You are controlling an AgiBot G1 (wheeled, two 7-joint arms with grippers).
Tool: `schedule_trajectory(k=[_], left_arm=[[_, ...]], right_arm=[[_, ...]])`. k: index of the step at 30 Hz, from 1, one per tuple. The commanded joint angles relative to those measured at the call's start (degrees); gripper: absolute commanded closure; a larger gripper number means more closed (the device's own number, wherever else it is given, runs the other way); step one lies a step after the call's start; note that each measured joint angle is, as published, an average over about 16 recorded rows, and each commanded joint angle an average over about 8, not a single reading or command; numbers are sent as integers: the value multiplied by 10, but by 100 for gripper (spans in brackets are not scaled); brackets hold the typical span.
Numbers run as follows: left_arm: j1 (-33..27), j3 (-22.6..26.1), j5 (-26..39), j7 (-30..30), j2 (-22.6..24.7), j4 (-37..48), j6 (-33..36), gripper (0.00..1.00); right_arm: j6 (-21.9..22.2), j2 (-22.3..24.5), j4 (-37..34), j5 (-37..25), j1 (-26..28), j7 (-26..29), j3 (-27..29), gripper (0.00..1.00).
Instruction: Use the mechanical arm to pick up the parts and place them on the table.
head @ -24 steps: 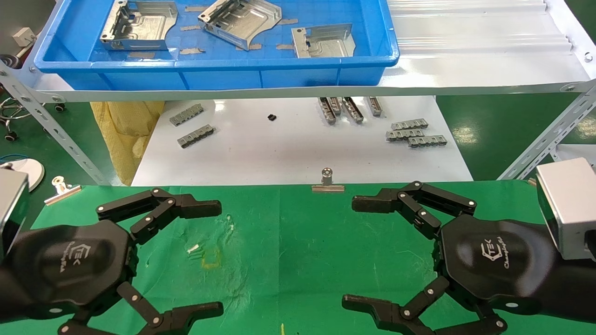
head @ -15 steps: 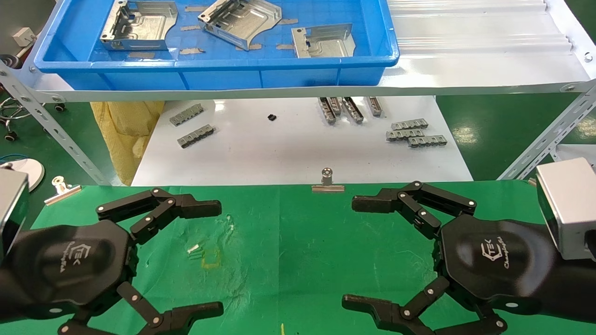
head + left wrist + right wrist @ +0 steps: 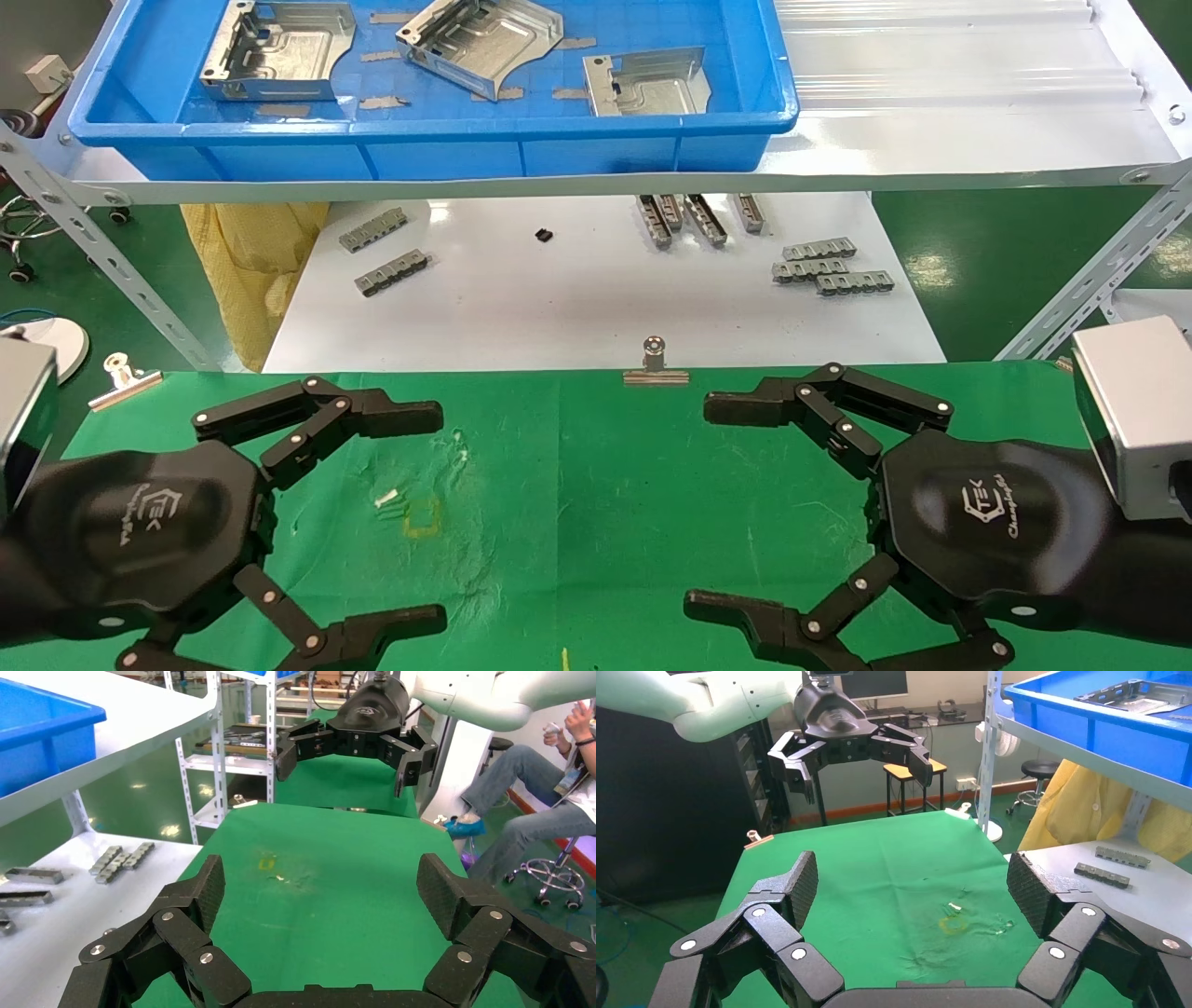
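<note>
Three silver-grey stamped metal parts lie in the blue tray (image 3: 438,149) on the upper shelf: one at the left (image 3: 279,51), one in the middle (image 3: 484,42), one at the right (image 3: 647,84). My left gripper (image 3: 424,513) hovers open and empty over the green cloth table (image 3: 596,485) at the near left. My right gripper (image 3: 712,508) hovers open and empty over the table at the near right. Each wrist view shows its own open gripper, left (image 3: 320,888) and right (image 3: 912,881), over bare green cloth, with the other arm beyond.
A glossy white board (image 3: 577,298) lies below the shelf with several small grey notched bars (image 3: 829,266). Metal clips (image 3: 656,365) hold the cloth's far edge. Slanted shelf struts (image 3: 102,261) stand at both sides. A worn yellow mark (image 3: 424,517) is on the cloth.
</note>
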Motion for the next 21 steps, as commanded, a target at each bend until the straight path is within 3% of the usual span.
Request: schedule_trajectory(k=[1, 21], left_arm=[[0, 0, 0, 0, 0, 0, 0, 0], [0, 0, 0, 0, 0, 0, 0, 0]], right_arm=[[0, 0, 0, 0, 0, 0, 0, 100], [0, 0, 0, 0, 0, 0, 0, 100]])
